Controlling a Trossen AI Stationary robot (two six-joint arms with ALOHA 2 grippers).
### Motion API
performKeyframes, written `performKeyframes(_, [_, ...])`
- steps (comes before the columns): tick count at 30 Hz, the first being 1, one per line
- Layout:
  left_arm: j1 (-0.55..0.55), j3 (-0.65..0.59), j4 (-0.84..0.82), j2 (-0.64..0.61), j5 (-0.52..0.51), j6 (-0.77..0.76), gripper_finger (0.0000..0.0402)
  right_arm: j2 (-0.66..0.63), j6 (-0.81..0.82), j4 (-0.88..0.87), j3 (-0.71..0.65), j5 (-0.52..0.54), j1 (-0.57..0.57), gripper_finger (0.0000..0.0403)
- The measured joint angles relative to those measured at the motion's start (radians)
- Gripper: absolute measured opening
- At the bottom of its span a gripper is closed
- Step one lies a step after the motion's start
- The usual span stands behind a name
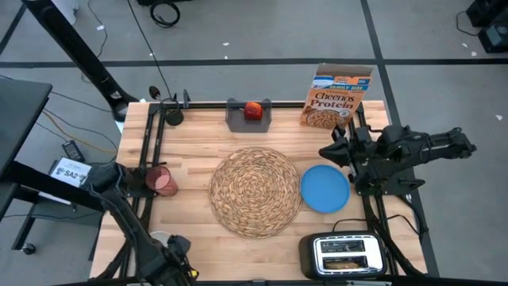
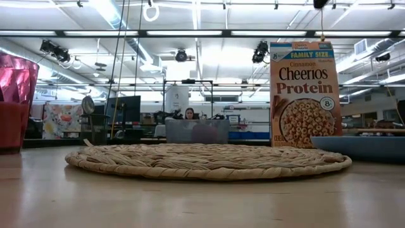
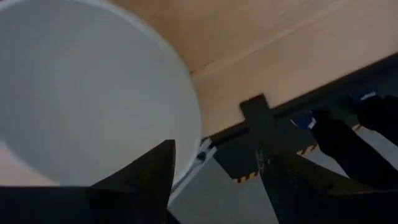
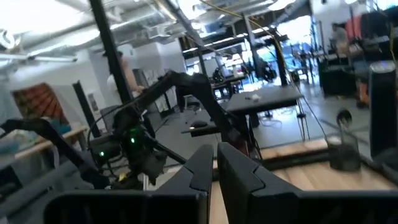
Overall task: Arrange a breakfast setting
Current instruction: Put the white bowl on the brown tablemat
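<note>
High view: round woven straw placemat at centre of the wooden desk. Blue plate just beside the placemat's right edge, flat on the desk. Cheerios Protein box upright at the far right. Red apple inside the grey tray at far centre. Translucent red cup upright near the left edge. Toaster at the near right corner, toast slice in a slot. Right pincer beyond the plate, between plate and box. Left pincer at the near left edge, beside a sliver of the white bowl.

Low view: placemat flat, box standing behind its right side, plate at right, cup at left.

Left wrist view: left pincer fingers apart, straddling the rim of the bowl at the desk edge; not closed on it.

Right wrist view: right pincer fingers pressed together, holding nothing.
</note>
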Motion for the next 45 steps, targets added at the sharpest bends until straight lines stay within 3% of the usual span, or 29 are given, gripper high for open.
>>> performKeyframes(11, [0.037,-0.210,0.243,0.027,0.117,-0.004,0.0214,0.167,-0.080,0.002,0.158,-0.100,0.003,0.0034])
performKeyframes(17, [0.050,-0.219,0.245,0.027,0.153,-0.002,0.0136,0.171,-0.123,-0.001,0.161,-0.106,0.003,0.0034])
performKeyframes(23, [0.044,-0.196,0.227,0.027,0.147,-0.042,0.0018,0.158,-0.177,-0.003,0.161,-0.106,0.003,0.0024])
performKeyframes(28, [0.041,-0.071,0.206,0.027,0.140,0.008,0.0013,0.118,-0.218,-0.056,0.161,-0.106,0.003,0.0015])
performKeyframes(31, [0.052,0.057,0.102,0.027,0.102,0.110,0.0007,0.104,-0.224,-0.110,0.161,-0.105,0.003,0.0013])
performKeyframes(36, [0.111,0.245,0.006,0.025,-0.005,0.473,0.0005,0.111,-0.201,-0.202,0.161,-0.095,0.003,0.0014])
performKeyframes(45, [0.372,0.283,0.002,0.028,-0.010,1.156,0.0005,0.148,-0.069,-0.412,0.165,-0.078,0.003,0.0018])
